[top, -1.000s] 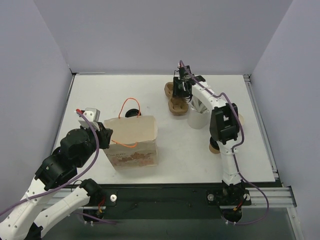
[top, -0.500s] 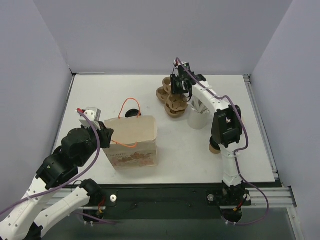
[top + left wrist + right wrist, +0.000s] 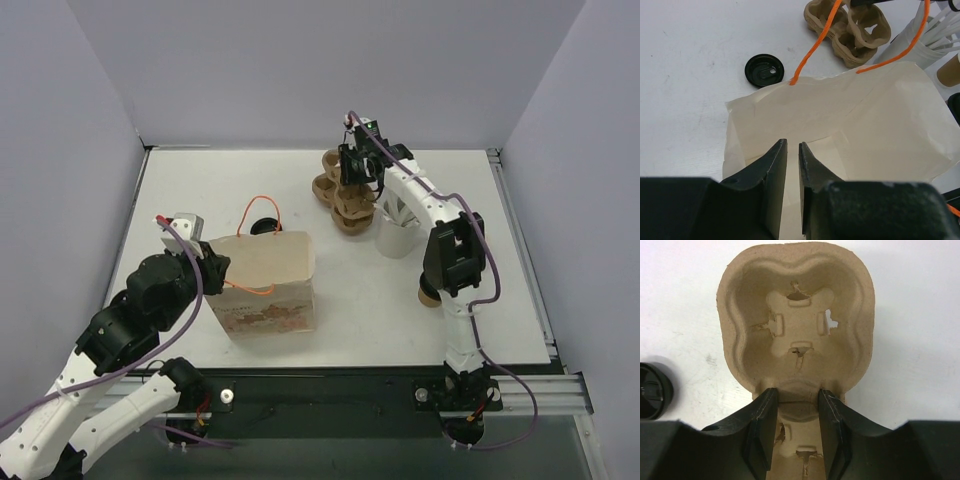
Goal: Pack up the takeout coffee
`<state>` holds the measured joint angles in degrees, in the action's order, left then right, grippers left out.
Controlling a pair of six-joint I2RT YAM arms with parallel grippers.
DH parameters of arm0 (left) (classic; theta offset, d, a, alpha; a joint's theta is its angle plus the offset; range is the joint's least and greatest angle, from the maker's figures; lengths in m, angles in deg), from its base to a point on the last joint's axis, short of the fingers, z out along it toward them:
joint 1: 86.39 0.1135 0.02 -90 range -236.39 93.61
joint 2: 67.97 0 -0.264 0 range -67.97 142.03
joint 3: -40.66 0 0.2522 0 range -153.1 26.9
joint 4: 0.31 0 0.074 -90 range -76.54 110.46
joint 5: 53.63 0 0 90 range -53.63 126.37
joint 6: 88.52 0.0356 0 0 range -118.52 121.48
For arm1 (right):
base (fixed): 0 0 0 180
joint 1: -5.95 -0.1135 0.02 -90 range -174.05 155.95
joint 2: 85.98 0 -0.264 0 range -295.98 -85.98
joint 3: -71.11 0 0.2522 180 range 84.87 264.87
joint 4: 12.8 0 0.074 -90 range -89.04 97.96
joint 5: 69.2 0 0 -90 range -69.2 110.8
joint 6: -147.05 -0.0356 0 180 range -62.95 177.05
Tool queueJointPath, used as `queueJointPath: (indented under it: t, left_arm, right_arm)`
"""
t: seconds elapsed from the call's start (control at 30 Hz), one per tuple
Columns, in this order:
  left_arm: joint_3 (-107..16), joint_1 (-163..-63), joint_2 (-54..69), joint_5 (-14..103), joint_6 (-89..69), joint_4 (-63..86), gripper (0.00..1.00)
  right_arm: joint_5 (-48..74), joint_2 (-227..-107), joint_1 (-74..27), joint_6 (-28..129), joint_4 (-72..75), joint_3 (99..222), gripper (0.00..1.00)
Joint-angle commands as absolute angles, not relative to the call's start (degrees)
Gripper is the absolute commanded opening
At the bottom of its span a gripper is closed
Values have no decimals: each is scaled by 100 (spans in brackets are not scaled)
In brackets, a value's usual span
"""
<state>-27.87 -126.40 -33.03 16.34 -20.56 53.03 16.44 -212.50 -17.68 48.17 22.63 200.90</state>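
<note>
The takeout coffee [image 3: 428, 293], a small kraft-brown cup, stands on the table at the right and is mostly hidden behind my right arm. My right gripper [image 3: 357, 172] [image 3: 796, 392] is shut on the narrow waist of the brown moulded cup carrier [image 3: 343, 196] [image 3: 795, 315] at the back of the table. My left gripper [image 3: 214, 268] [image 3: 793, 145] is slightly open and empty by the cream paper bag [image 3: 268, 282] [image 3: 840, 120], which stands open with orange string handles.
A taller white cup of white sticks [image 3: 398, 236] [image 3: 935, 35] stands just right of the carrier. A black lid [image 3: 264, 227] [image 3: 764, 70] [image 3: 652, 390] lies flat behind the bag. Grey walls close in the back and both sides.
My right gripper has lifted the cup carrier a little. The left arm and the bag have stayed put.
</note>
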Motion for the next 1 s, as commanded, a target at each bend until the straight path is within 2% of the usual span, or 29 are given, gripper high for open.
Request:
queueJointPath:
  t: [0.0, 0.07, 0.3, 0.63, 0.87, 0.97]
  left_arm:
    - [-2935, -12612, -3290, 1598, -2119, 4958, 28]
    - [-2961, -12612, -3299, 1485, -2189, 4940, 34]
    - [-3391, -12612, -3194, 1081, -2373, 5195, 43]
    - [-3735, -12612, -3246, 746, -2734, 5766, 44]
    - [-3647, -12612, -3440, 702, -2971, 5924, 44]
    - [-3848, -12612, -3335, 448, -3408, 6512, 43]
  right_arm:
    - [1342, -20341, -1663, 4642, 2293, 20650, 34]
    - [1061, -20122, -1655, 4659, 2293, 20721, 34]
    - [59, -19129, -1733, 4247, 2066, 20643, 34]
    - [-1276, -17643, -2630, 4036, 581, 19676, 34]
    - [-2296, -17607, -3227, 4017, 315, 19500, 36]
    - [-2587, -17607, -3420, 4184, 367, 19263, 36]
